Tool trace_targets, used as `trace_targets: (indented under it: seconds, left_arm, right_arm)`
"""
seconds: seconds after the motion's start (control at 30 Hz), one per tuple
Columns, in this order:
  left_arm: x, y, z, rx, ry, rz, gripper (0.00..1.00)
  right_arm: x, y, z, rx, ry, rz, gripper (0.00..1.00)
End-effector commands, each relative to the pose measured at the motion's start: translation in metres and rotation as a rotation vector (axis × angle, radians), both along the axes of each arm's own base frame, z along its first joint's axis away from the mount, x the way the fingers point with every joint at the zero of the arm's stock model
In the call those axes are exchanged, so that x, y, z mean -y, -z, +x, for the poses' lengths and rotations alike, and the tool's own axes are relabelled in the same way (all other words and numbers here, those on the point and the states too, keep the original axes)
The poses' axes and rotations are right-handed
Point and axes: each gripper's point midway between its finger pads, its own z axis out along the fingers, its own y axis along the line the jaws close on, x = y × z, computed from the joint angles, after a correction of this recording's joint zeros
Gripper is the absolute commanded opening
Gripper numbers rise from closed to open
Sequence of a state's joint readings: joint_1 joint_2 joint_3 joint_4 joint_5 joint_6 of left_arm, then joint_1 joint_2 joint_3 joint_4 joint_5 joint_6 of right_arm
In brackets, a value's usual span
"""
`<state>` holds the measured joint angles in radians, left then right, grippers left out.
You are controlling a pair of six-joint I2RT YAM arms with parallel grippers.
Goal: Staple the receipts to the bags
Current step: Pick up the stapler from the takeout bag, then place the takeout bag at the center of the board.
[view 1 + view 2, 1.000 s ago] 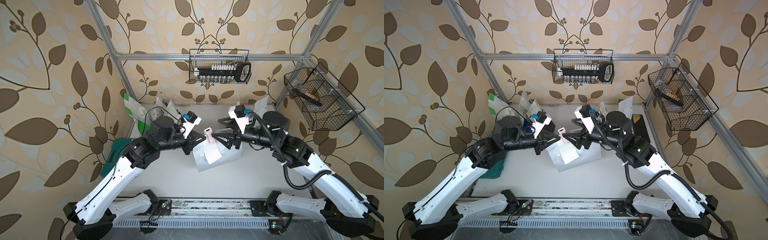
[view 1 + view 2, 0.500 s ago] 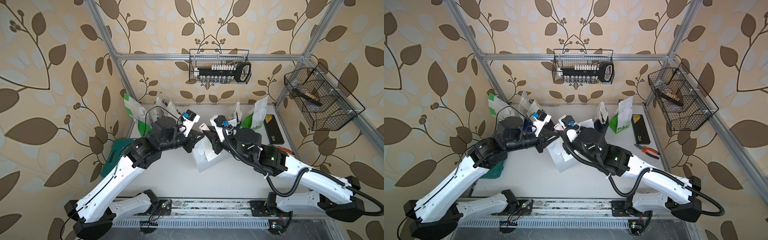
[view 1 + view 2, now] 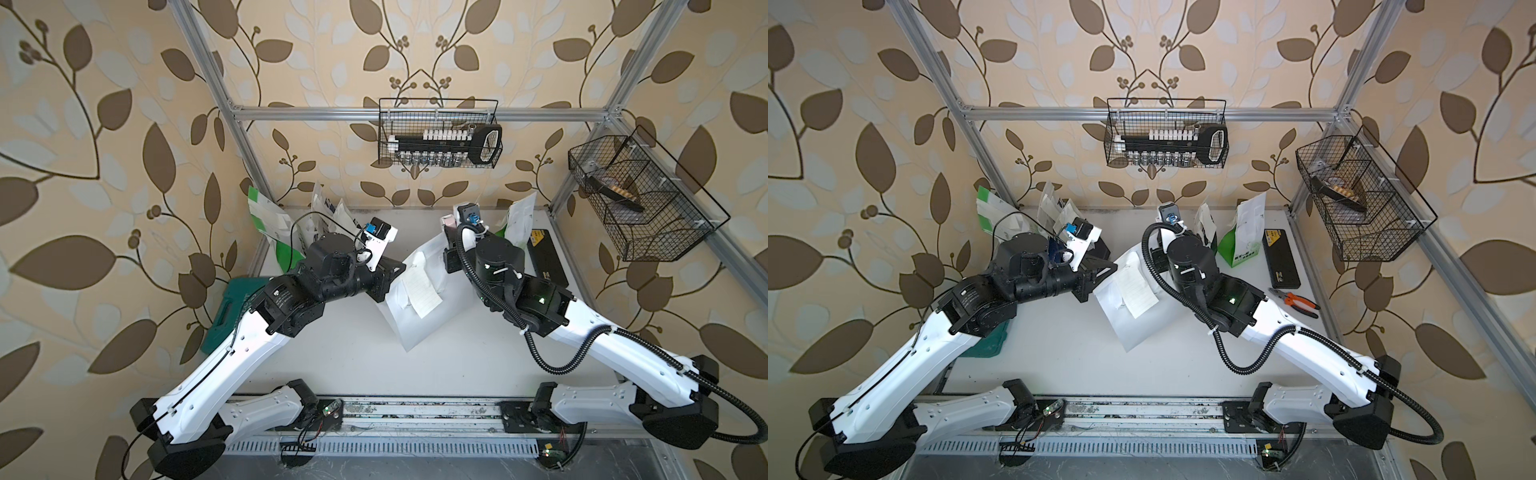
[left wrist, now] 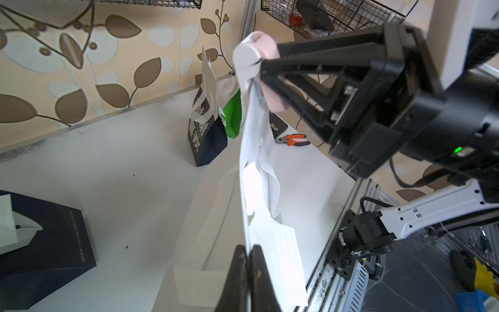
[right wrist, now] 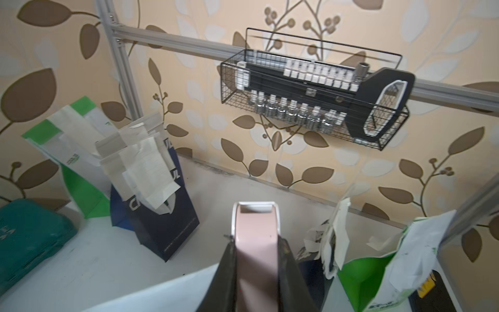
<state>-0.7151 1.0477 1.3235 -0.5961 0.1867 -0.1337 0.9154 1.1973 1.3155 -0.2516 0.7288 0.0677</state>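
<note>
Over mid-table, left gripper (image 4: 248,252) pinches the white bag (image 3: 419,328) with its receipt (image 3: 422,289); right gripper (image 5: 256,239) clamps a pink stapler (image 5: 255,216).

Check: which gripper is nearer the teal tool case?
Left. The left gripper, fingers shut on the white bag, sits on the bag's side facing the teal tool case; the right gripper, holding the pink stapler at the bag's top, is beyond it.

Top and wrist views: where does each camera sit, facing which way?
Both top views: overhead, looking down on white table; left arm, right arm show.
Left wrist: behind left gripper, shut on plain white paper bag, facing right gripper.
Right wrist: behind right gripper holding pink plastic stapler, facing back wall.
Shared by top and left wrist: bag.
</note>
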Motion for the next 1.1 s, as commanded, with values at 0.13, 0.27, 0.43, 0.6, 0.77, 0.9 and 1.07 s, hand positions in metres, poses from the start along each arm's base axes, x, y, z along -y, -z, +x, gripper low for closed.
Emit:
trace_targets:
  seconds: [0.13,0.27,0.43,0.6,0.77,0.9,1.07]
  left_arm:
    - [-0.001,0.012,0.069,0.068,-0.234,0.035,0.0]
    - [-0.004,0.019,0.101,0.059,-0.347,0.077,0.0]
    - [-0.001,0.023,0.115,0.037,-0.39,0.081,0.0]
    - [0.0,0.031,0.147,0.048,-0.457,0.06,0.0]
    - [0.006,0.051,0.183,-0.023,-0.469,0.006,0.0]
    - [0.019,0.071,0.202,-0.093,-0.441,0.015,0.0]
    - [0.032,0.089,0.208,-0.165,-0.411,0.042,0.37]
  right_arm:
    - [0.06,0.005,-0.023,-0.016,0.125,0.046,0.0]
    - [0.078,0.019,-0.035,-0.035,0.149,0.053,0.0]
    - [0.094,0.027,-0.046,-0.04,0.168,0.051,0.0]
    - [0.098,0.043,-0.049,-0.085,0.17,0.035,0.0]
    - [0.088,0.09,-0.044,-0.242,0.126,0.01,0.0]
    - [0.072,0.149,-0.035,-0.511,0.009,0.057,0.0]
    - [0.057,0.201,-0.031,-0.722,-0.062,0.05,0.0]
